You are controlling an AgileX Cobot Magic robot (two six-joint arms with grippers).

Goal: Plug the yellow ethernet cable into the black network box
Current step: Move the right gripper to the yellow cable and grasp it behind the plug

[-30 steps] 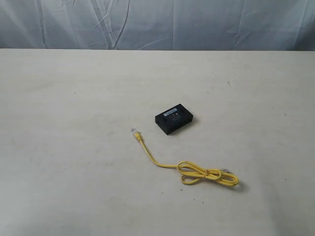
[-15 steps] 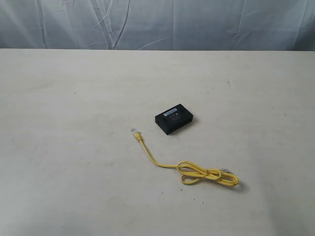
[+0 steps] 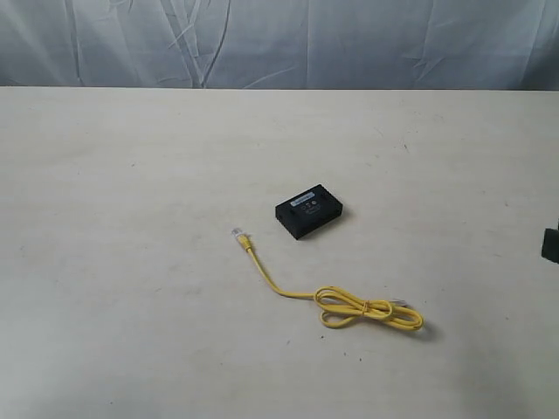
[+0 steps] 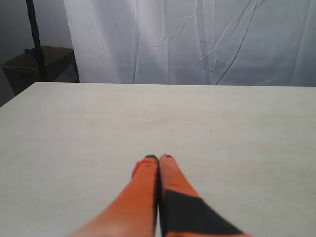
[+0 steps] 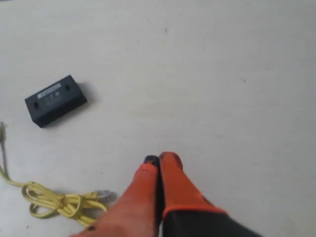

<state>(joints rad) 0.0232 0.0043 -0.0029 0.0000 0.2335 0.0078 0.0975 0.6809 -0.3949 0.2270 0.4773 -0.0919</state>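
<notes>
1. Two task things lie on the pale bench (image 3: 131,175), both near the middle of the exterior view and apart from each other.
2. The black network box (image 3: 308,211) lies flat just right of centre, turned at a slant, with a white label strip on its top. Its ports are too small to make out.
3. The yellow ethernet cable (image 3: 297,296) lies below the box. One clear plug (image 3: 238,233) rests to the lower left of the box, near it but not touching, with only bench surface between them.
4. From that plug the cord runs down and to the right into a loose knotted loop (image 3: 354,310) in the lower middle of the frame. The second plug (image 3: 397,302) sticks out at the loop's right end.
5. A dark shape (image 3: 551,244) cuts in at the right edge, well apart from box and cable. What it is cannot be told.
6. A wrinkled grey-white cloth (image 3: 279,44) hangs behind the bench across the top of the frame.
7. The left jaws are pressed together, pinching nothing, and their orange fingertips (image 4: 147,167) hover over bare bench. Beyond the bench, that wrist camera shows a cardboard box (image 4: 42,61) and a black pole (image 4: 34,39).
8. The right jaws are likewise pressed together and hold nothing. They hang above the bench, apart from the black network box (image 5: 55,100) and the knotted loop (image 5: 57,202), both of which that camera sees.
</notes>
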